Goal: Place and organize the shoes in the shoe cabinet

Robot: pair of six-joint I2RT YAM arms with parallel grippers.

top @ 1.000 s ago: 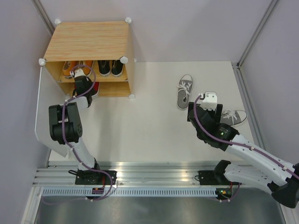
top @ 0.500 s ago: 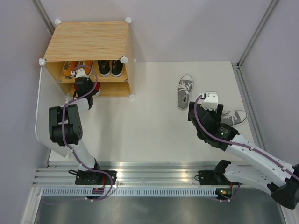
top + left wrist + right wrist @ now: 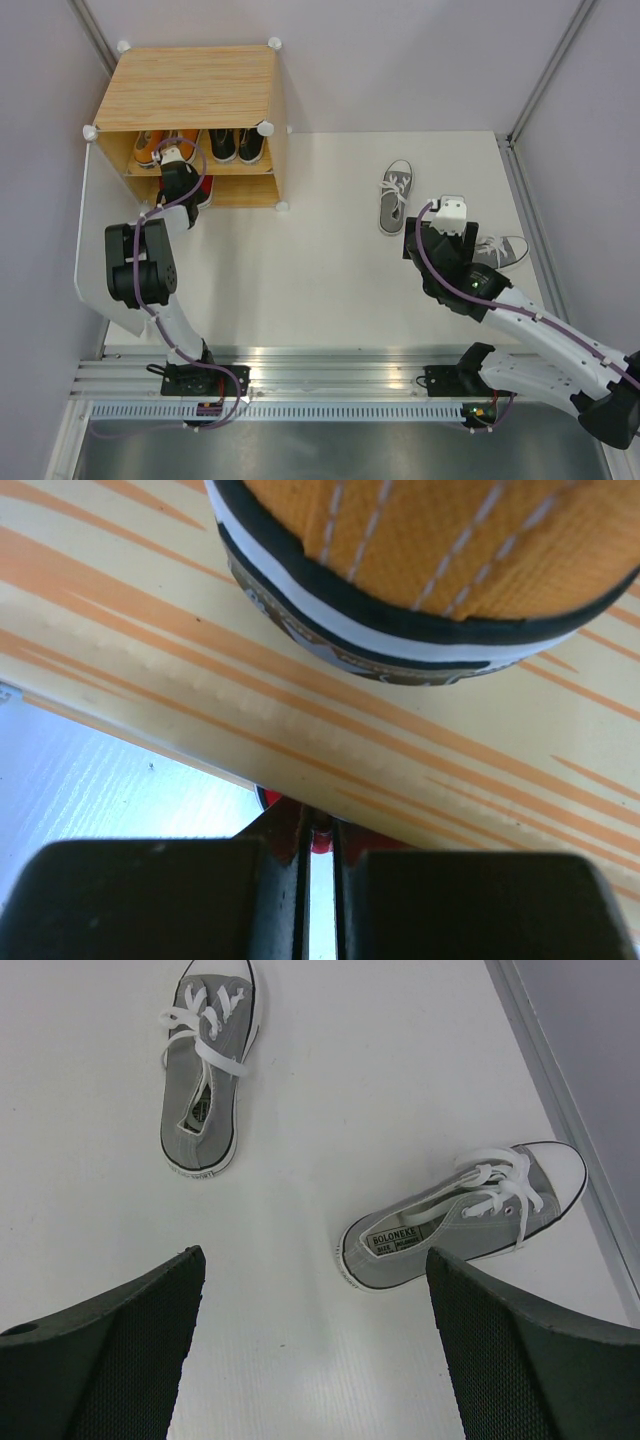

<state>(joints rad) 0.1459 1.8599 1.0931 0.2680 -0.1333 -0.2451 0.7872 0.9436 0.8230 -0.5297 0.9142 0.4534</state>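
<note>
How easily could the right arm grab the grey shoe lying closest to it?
Probably easily. The right gripper is open and hovers just short of the nearer grey shoe, with only bare table between them and nothing lying on the shoe.

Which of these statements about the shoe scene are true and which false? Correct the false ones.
1. Two grey shoes lie on the table outside the cabinet. True.
2. The right gripper holds a grey shoe. False: it is open and empty.
3. Orange shoes and black shoes sit on the cabinet's upper shelf. True.
4. The left gripper is over the grey shoes. False: it is at the cabinet's lower compartment, closed on a red shoe.
</note>
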